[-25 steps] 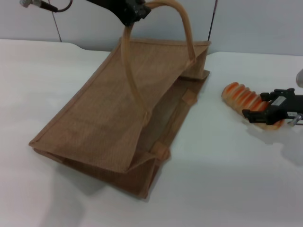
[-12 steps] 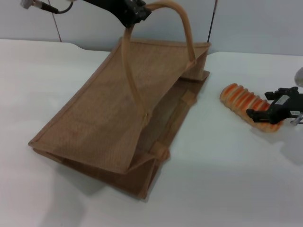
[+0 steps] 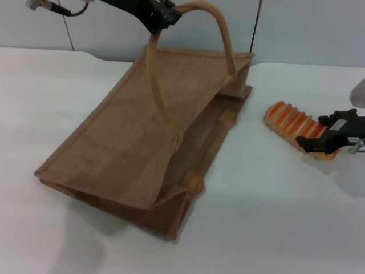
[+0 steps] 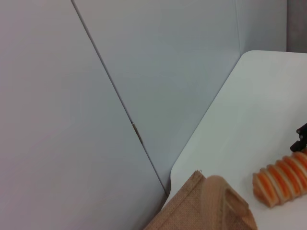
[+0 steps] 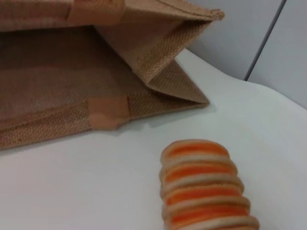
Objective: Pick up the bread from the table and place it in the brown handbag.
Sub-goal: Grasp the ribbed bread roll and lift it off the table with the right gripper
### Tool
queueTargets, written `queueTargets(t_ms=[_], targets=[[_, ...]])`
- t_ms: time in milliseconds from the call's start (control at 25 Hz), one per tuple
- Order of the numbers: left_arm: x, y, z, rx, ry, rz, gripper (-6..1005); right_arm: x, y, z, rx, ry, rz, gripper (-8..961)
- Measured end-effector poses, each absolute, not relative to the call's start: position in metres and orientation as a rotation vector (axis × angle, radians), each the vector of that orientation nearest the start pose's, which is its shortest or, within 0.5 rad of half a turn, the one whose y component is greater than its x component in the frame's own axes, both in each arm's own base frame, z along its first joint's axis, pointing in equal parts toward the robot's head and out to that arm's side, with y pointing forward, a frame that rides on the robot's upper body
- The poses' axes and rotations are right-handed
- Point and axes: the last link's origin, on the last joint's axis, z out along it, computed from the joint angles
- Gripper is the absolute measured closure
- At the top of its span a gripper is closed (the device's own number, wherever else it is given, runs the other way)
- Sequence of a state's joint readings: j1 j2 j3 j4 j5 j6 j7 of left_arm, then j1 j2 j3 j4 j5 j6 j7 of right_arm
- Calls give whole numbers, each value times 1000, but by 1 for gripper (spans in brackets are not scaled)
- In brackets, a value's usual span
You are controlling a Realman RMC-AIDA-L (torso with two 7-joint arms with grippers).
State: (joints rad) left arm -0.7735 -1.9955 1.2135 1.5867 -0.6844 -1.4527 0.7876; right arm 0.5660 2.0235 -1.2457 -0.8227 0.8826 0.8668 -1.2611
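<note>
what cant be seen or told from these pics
- Head view: the near end of the bread is covered by the right gripper.
- Head view: the left gripper is on the brown handbag handle; its fingers are not discernible.
- Right wrist view: the picture's edge cuts the bread.

Bright, even light; soft shadow under the brown handbag (image 3: 142,142); mild blur

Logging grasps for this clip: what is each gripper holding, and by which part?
Left gripper: brown handbag, by its raised handle. Right gripper: at the bread's near end; hold cannot be told.
</note>
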Motion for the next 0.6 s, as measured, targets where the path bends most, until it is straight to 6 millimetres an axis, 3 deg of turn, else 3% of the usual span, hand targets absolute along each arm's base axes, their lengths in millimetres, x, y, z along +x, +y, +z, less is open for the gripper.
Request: queueTargets(t_ms=[600], targets=[[-67, 407, 84, -2514, -260, 73, 880, 275, 402, -10, -2471, 609, -151, 167]])
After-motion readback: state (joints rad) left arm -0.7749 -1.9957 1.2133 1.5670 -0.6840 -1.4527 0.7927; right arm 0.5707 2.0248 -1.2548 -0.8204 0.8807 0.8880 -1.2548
